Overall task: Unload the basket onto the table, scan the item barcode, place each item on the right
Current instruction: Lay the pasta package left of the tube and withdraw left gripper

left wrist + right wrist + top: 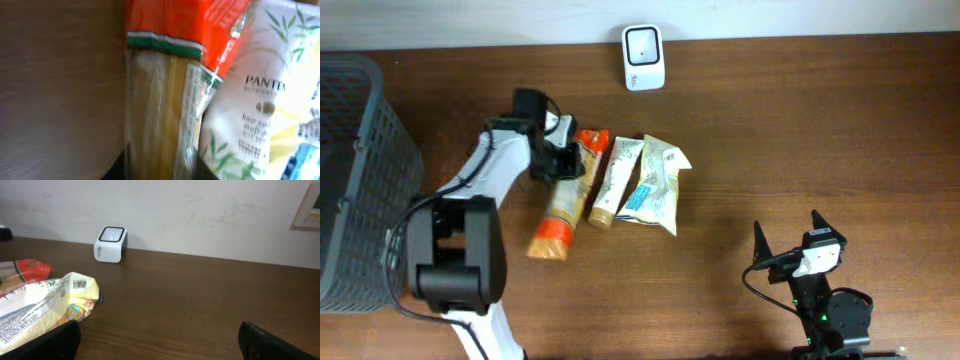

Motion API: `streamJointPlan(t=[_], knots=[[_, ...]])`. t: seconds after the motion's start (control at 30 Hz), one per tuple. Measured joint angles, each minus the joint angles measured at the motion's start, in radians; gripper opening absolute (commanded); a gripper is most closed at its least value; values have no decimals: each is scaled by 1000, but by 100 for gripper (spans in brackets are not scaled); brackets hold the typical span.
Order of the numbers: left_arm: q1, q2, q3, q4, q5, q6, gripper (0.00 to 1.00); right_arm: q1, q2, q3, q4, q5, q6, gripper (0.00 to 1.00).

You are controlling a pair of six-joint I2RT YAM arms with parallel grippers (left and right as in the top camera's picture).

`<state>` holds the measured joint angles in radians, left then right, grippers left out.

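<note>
Long clear-and-orange plastic spaghetti packet [563,205] lies slantwise on the brown wooden table [820,130], its far end toward the small white box scanner [643,44]; the left arm's fingers [114,169] straddle that end, pinching or not I cannot tell, while the right arm's fingers [55,340], spread wide, sit well apart

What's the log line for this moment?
left gripper around pasta packet, grip unclear | right gripper open, empty | pasta packet not yet at scanner
</note>
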<state>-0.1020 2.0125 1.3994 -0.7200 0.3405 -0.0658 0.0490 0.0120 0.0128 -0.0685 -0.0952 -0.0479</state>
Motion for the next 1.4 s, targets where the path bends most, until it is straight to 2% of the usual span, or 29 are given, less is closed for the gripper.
streamJointPlan(t=[0.1, 0.17, 0.3, 0.37, 0.47, 0.5, 0.6, 0.63, 0.7, 0.77, 0.9, 1.0, 1.13, 1.27, 1.33, 1.4], knots=[[-16, 11, 0, 11, -1, -41, 99, 0, 0, 0, 0, 0, 0, 99], [-8, 9, 55, -63, -2, -45, 99, 0, 0, 0, 0, 0, 0, 99], [137, -204, 446, -185, -18, 1, 99, 0, 0, 0, 0, 0, 0, 99], [327, -354, 586, -176, -75, 47, 99, 0, 0, 0, 0, 0, 0, 99], [627, -473, 608, -215, -248, 46, 98, 0, 0, 0, 0, 0, 0, 99], [752, -461, 605, -236, -335, 13, 98, 0, 0, 0, 0, 0, 0, 99], [932, -414, 500, -277, -396, -23, 97, 0, 0, 0, 0, 0, 0, 99], [961, -381, 411, -286, -398, -25, 94, 0, 0, 0, 0, 0, 0, 99], [1007, -299, 244, -265, -330, 36, 90, 0, 0, 0, 0, 0, 0, 99], [1035, -229, 150, -265, -230, 123, 89, 0, 0, 0, 0, 0, 0, 99], [1036, -106, 121, -321, -94, 255, 84, 0, 0, 0, 0, 0, -1, 99], [1037, -46, 117, -323, -25, 336, 62, 0, 0, 0, 0, 0, 0, 99], [1036, -38, 115, -338, -3, 366, 61, 0, 0, 0, 0, 0, 0, 99], [1036, -38, 95, -323, 1, 377, 66, 0, 0, 0, 0, 0, 0, 99], [1040, -38, 87, -310, 0, 378, 50, 0, 0, 0, 0, 0, 0, 99], [1039, -38, 85, -307, -1, 389, 48, 0, 0, 0, 0, 0, 0, 99]])
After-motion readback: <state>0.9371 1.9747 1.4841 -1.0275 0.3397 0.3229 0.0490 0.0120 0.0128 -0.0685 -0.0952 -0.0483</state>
